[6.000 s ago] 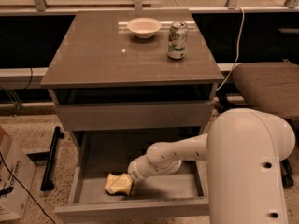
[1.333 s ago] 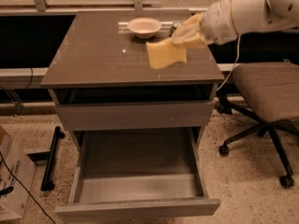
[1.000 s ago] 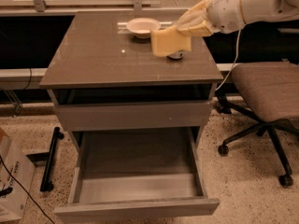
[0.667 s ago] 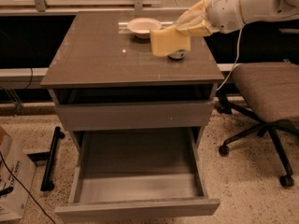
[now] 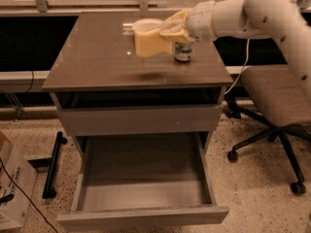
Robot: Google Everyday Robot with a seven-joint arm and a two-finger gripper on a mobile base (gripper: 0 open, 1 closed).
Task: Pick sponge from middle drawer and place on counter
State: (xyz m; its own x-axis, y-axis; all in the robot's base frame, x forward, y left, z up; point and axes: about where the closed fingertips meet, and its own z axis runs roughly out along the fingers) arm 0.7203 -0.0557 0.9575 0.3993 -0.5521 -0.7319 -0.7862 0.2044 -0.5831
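The pale yellow sponge (image 5: 151,42) hangs in the air a little above the counter (image 5: 97,64), over its back middle, casting a shadow on the slab. My gripper (image 5: 170,31) is shut on the sponge's right end, reaching in from the right on the white arm. The middle drawer (image 5: 141,183) is pulled out below, and nothing shows inside it.
A white bowl (image 5: 146,24) sits at the back of the counter, behind the sponge. A soda can (image 5: 183,51) stands just right of the sponge, under my wrist. An office chair (image 5: 277,101) stands to the right; a cardboard box (image 5: 12,188) is at the lower left.
The sponge was taken out of the drawer and lifted over the counter. In the last second the gripper carried it left and slightly lower, closer to the counter top.
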